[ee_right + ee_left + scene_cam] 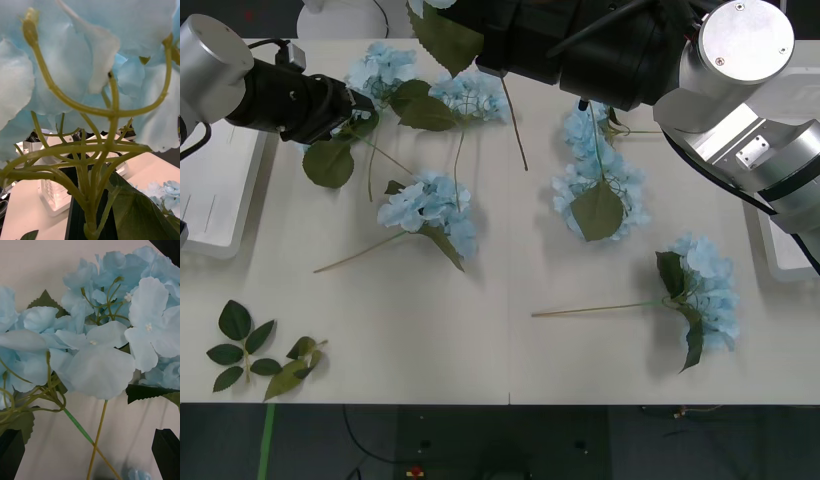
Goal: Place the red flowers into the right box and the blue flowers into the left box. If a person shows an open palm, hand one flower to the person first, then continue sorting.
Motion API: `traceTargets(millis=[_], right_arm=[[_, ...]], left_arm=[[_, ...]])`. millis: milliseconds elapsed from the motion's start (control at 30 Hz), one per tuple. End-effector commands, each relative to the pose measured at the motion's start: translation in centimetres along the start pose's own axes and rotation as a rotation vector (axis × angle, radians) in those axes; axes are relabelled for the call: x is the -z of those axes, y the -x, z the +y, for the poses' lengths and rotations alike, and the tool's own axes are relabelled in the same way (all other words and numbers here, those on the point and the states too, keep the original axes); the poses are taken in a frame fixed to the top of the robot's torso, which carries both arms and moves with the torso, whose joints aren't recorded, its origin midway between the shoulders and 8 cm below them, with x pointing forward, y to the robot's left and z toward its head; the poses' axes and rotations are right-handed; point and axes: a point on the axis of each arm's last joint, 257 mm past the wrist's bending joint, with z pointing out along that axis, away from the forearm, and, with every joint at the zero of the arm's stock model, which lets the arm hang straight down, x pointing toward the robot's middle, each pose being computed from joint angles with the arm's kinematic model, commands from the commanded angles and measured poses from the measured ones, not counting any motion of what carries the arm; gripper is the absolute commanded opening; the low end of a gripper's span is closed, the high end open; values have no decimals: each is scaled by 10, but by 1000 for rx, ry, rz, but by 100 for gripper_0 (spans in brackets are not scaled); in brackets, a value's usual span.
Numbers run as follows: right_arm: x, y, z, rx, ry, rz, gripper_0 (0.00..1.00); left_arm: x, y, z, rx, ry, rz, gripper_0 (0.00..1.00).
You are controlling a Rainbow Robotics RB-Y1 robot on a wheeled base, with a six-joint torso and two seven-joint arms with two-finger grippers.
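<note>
Several blue flowers lie on the white table: three by the far left (385,70) (470,95), one in the middle (430,210), two further right (600,180) and one near the right (705,290). My left gripper (360,110) hovers at the far-left blooms (97,352), its black fingers (167,450) open and apart. My right gripper (90,225) is shut on the stalk of a blue flower (93,93), held up over the table's far side, where its leaf (442,38) shows. The left box (210,190) and right box (780,255) sit at the table's edges. The red flowers are out of view.
Loose dark green leaf sprigs (260,355) lie near the front left corner. My right arm (630,50) spans the far side of the table. The front middle of the table (510,360) is bare.
</note>
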Motion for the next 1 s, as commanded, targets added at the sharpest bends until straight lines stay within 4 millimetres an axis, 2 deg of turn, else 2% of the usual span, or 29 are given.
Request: traceTargets(millis=[33,200,367,433,533,667,800,1000], right_arm=[[-9,9,23,22,39,-33,0],[-12,3,24,23,36,-25,0],[-12,3,25,27,35,-26,0],[-12,2,24,26,34,-25,0],[-12,3,24,28,34,-25,0],[-11,3,23,30,32,-23,0],[-11,2,23,31,32,-21,0],[-11,4,26,32,37,-24,0]], left_arm=[[-18,-11,-4,152,54,-13,100],[-28,-20,4,179,127,-25,100],[-24,-16,-7,194,120,-18,100],[-8,-12,-7,169,122,24,100],[29,-4,-5,90,122,93,100],[71,-9,-7,-2,37,168,100],[107,-28,-13,-137,-106,200,100],[142,-64,-18,-275,-291,146,100]])
